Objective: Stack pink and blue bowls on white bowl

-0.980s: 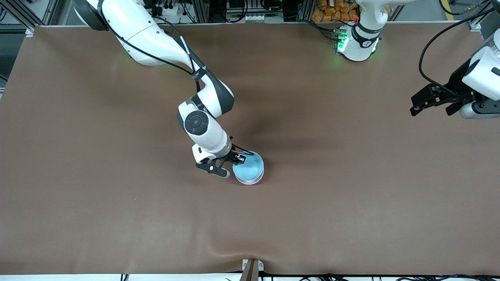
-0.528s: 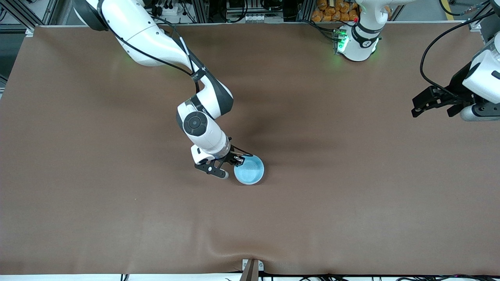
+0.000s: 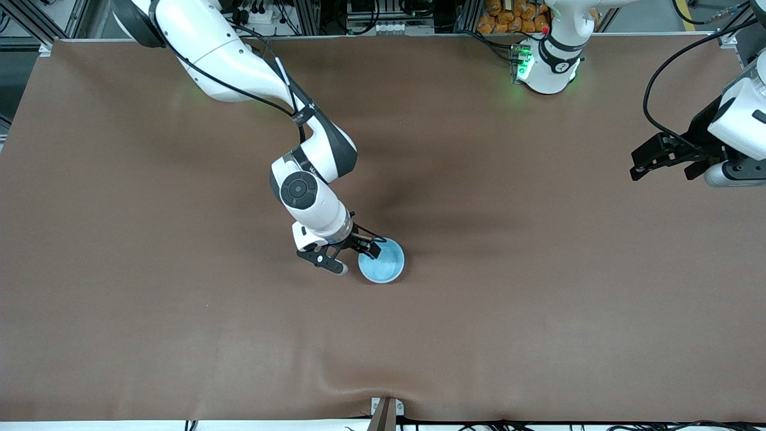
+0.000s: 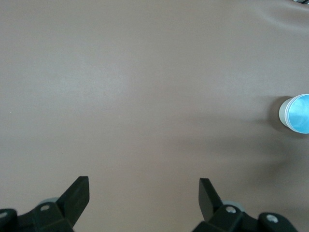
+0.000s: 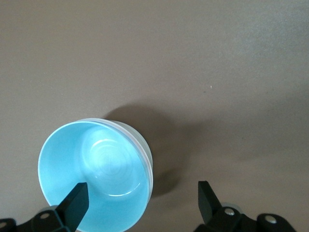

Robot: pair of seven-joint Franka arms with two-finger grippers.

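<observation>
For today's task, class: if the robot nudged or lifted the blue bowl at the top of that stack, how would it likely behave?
The blue bowl looks glossy and rigid, so it would probably keep its shape but could slip between the fingers. It sits nested in the bowls beneath, so a sideways nudge would likely shift the whole stack rather than tip it. The right end effector, open at its rim, suggests the bowl is light.

blue bowl (image 3: 382, 261) nested atop stack, mid-table — right end effector (image 3: 354, 254) straddling its rim.
</observation>
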